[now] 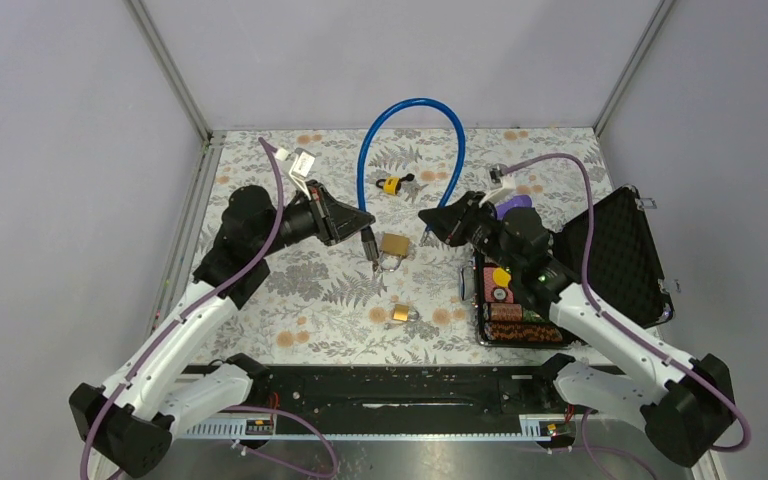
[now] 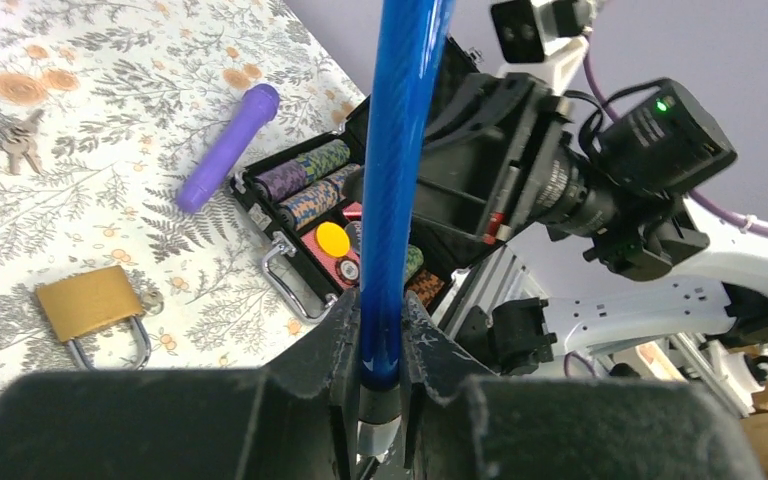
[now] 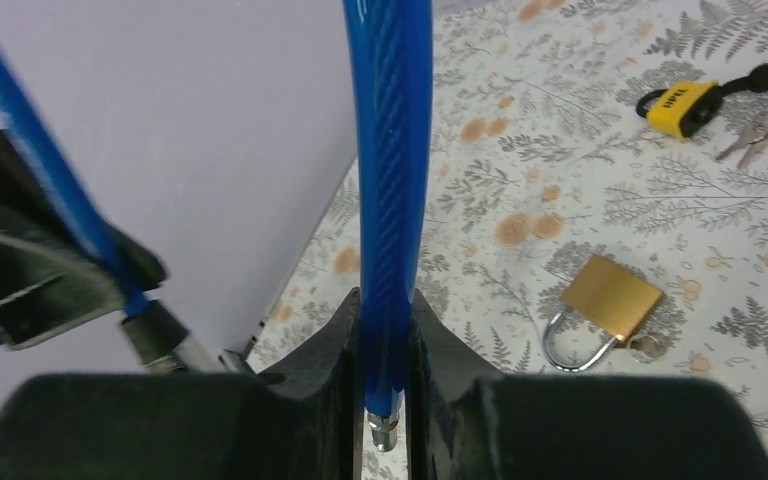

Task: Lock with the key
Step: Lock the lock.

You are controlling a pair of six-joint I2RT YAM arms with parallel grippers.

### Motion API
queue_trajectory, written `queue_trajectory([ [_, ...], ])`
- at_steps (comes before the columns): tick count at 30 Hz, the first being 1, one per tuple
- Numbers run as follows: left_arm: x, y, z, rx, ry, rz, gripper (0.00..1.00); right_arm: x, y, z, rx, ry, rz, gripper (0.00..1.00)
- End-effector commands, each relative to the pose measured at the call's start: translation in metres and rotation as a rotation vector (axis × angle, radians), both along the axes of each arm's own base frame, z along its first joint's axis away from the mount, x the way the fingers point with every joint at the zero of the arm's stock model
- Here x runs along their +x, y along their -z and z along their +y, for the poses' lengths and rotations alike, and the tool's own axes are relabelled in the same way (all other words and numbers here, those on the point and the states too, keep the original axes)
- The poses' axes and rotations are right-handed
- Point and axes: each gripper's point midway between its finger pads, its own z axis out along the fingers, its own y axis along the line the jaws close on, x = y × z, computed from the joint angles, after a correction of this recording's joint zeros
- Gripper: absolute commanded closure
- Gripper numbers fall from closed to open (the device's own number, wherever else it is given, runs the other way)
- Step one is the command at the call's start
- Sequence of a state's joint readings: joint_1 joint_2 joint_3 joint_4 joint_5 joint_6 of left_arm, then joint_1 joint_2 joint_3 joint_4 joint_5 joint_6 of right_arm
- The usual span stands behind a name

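Note:
A blue cable lock [image 1: 412, 103] arches over the table between my two grippers. My left gripper [image 1: 366, 222] is shut on one end of the cable [image 2: 398, 150]; the fingers [image 2: 343, 330] clamp it just above a grey sleeve. My right gripper [image 1: 428, 222] is shut on the other end of the cable [image 3: 390, 150], whose metal pin [image 3: 383, 428] pokes out below the fingers. The two ends hang a short way apart above the table. A bunch of keys [image 3: 755, 135] lies by a small yellow padlock [image 3: 682, 105] at the back.
A brass padlock [image 1: 394, 245] lies under the gap between the grippers, another brass padlock [image 1: 400, 315] nearer the front. An open black case [image 1: 610, 255] with poker chips [image 1: 505, 300] stands at the right. A purple cylinder [image 2: 230, 145] lies behind the case.

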State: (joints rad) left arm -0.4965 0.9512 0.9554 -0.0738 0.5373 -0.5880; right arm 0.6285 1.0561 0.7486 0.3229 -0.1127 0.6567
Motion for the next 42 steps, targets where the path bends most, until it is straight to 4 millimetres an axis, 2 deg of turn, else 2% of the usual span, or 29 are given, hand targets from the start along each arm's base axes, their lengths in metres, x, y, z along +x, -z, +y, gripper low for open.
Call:
queue_trajectory([
  [1,0.01,-0.02,-0.007,-0.158,-0.018,0.029,1.0,-0.02,-0.067,0.003,0.185,-0.013,-0.154,1.0],
  [5,0.014,-0.022,-0.019,-0.259,0.026,0.124,1.0,-0.04,-0.103,0.016,0.207,-0.02,-0.288,1.0],
  [11,0.005,-0.04,-0.029,-0.426,0.139,0.189,1.0,-0.055,-0.147,0.027,0.214,-0.046,-0.465,1.0],
  [17,-0.001,-0.05,-0.033,-0.504,0.214,0.229,1.0,-0.055,-0.173,0.023,0.212,-0.017,-0.561,1.0],
  [24,-0.005,-0.057,-0.033,-0.556,0.257,0.242,1.0,-0.049,-0.188,0.017,0.228,0.039,-0.601,1.0],
  [32,0.0,-0.047,-0.034,-0.523,0.221,0.262,1.0,-0.047,-0.203,0.011,0.244,0.073,-0.631,1.0],
  [36,0.004,-0.047,-0.034,-0.522,0.199,0.263,1.0,-0.057,-0.207,0.013,0.25,0.028,-0.657,1.0],
  [42,0.006,-0.055,-0.034,-0.54,0.194,0.259,1.0,-0.072,-0.205,0.029,0.245,-0.088,-0.701,1.0],
])
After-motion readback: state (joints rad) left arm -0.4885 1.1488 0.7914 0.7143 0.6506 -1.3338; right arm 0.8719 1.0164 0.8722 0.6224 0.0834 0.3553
